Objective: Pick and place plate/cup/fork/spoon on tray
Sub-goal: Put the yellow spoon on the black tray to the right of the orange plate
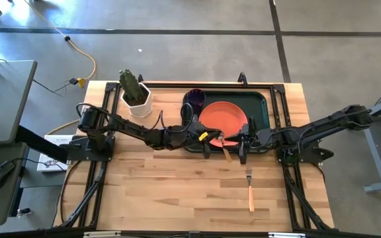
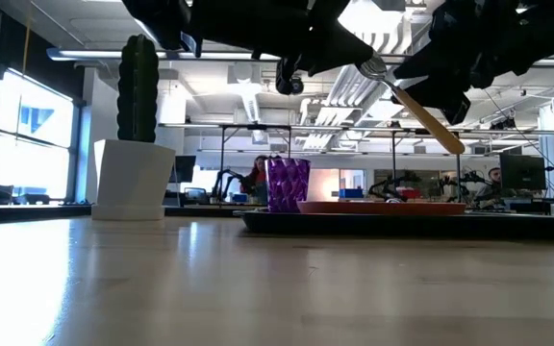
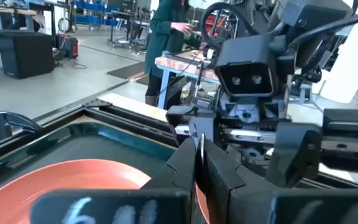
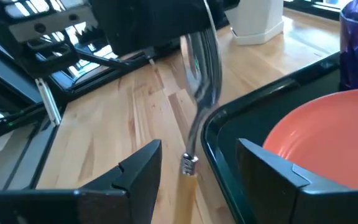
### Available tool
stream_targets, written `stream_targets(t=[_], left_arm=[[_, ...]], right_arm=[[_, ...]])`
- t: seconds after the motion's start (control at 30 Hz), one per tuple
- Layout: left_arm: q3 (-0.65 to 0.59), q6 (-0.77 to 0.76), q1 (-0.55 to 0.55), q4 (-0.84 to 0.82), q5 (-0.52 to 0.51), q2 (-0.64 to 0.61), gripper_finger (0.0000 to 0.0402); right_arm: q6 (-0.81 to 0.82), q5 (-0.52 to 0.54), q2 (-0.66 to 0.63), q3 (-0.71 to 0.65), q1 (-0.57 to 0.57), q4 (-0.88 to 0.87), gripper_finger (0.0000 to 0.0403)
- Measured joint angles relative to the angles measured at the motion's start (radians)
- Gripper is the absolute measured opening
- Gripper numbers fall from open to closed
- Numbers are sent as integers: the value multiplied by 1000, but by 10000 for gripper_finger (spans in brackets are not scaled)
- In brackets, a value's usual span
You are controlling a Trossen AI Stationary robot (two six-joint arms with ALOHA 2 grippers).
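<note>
My left gripper [image 1: 211, 137] is shut on the spoon [image 1: 225, 151], which has a silver bowl and an orange-yellow handle, above the near rim of the dark green tray [image 1: 260, 99]. My right gripper [image 4: 199, 148] is open. Its fingers stand on either side of the spoon's neck [image 4: 191, 158] without touching it. The orange-red plate [image 1: 222, 116] and the purple cup [image 1: 194, 99] stand on the tray. The fork [image 1: 249, 190] lies flat on the table, nearer the near edge. My left gripper pinches the spoon's bowl [image 4: 202, 68] between its two fingers [image 3: 179, 165]; the bowl shows edge-on between them [image 3: 197, 142]. The fingers come about level from the table's left. The spoon is lifted clear and tilted, its handle [image 2: 428, 122] slanting down away from the fingers.
A white pot with a green cactus [image 1: 136, 94] stands at the table's far left, beside the tray. The wooden table [image 1: 164, 192] lies open toward the near edge around the fork. A person shows in the room beyond, in the left wrist view [image 3: 169, 37].
</note>
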Motion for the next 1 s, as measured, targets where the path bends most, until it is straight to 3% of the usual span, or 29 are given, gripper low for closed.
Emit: stream_targets(t=[0.33, 0.5, 1.0], left_arm=[[0, 2, 4, -2, 8, 0, 5], [0, 3, 4, -2, 12, 0, 5], [0, 26, 14, -1, 15, 0, 5]], right_arm=[[1, -4, 24, 0, -4, 16, 82], [0, -68, 24, 0, -31, 39, 42], [-12, -121, 25, 0, -65, 64, 55]])
